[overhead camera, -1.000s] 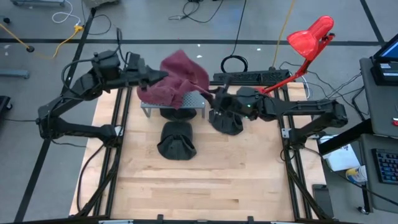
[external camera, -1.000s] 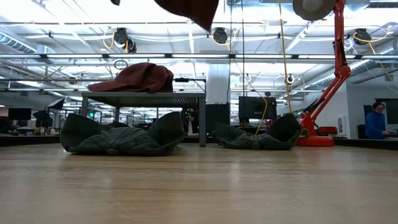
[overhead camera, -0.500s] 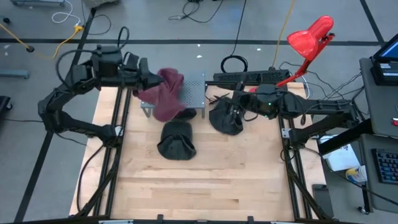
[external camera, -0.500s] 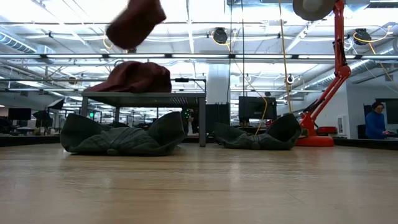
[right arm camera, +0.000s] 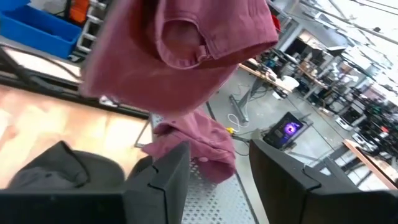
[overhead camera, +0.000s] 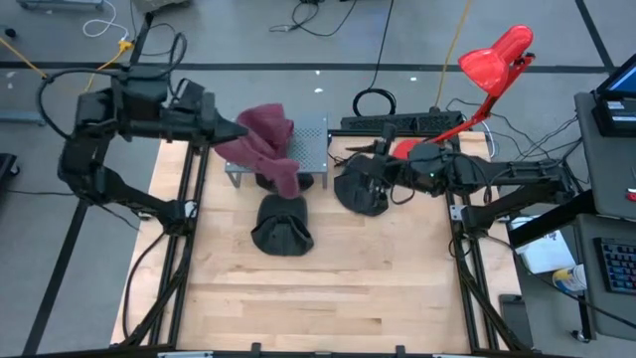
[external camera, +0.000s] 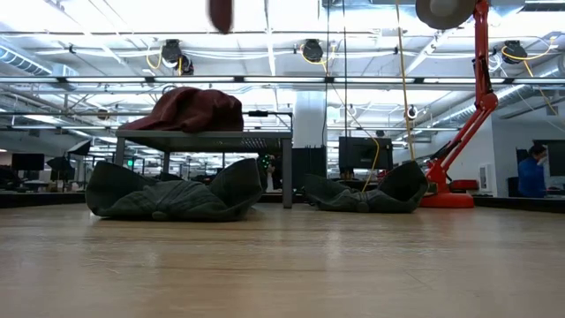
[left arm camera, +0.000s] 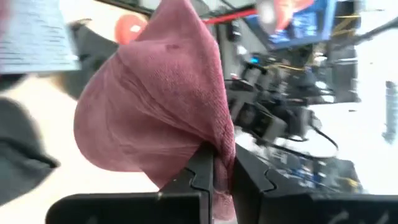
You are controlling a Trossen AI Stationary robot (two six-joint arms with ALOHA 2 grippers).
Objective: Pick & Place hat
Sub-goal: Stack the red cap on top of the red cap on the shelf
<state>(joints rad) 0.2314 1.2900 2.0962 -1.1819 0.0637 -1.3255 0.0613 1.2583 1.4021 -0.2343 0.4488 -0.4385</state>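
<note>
- Since the earlier frames, the left arm has drawn back toward the left edge of the table, carrying the maroon hat [overhead camera: 266, 146] with it; the hat now hangs lower and more folded than when it was spread wide above the rack.
- Left gripper [overhead camera: 231, 129] is clamped on one edge of the maroon hat; the left wrist view shows the cloth pinched tight between its two dark fingers [left arm camera: 200, 174].
- From that grip the hat trails rightward and nearer, its long axis running diagonally, with the free end drooping over the near edge of the small metal rack [overhead camera: 313, 142].
- A second maroon hat [external camera: 190, 110] rests on top of the rack, seen in the low view.
- Three dark hats lie on the wooden table [overhead camera: 328, 288]: one [overhead camera: 281, 224] partly under the rack, one just near of the rack, directly below the hanging end, and one [overhead camera: 362, 187] to the right of the rack.
- Right gripper [overhead camera: 373, 177] sits over the right-hand dark hat, its fingers spread apart and holding nothing; the carried hat hangs in front of it in the right wrist view.
- Judged from this, the held hat lies right and near of the left gripper, so that arm alone governs where it lands; the right arm is close but not engaged.
</note>
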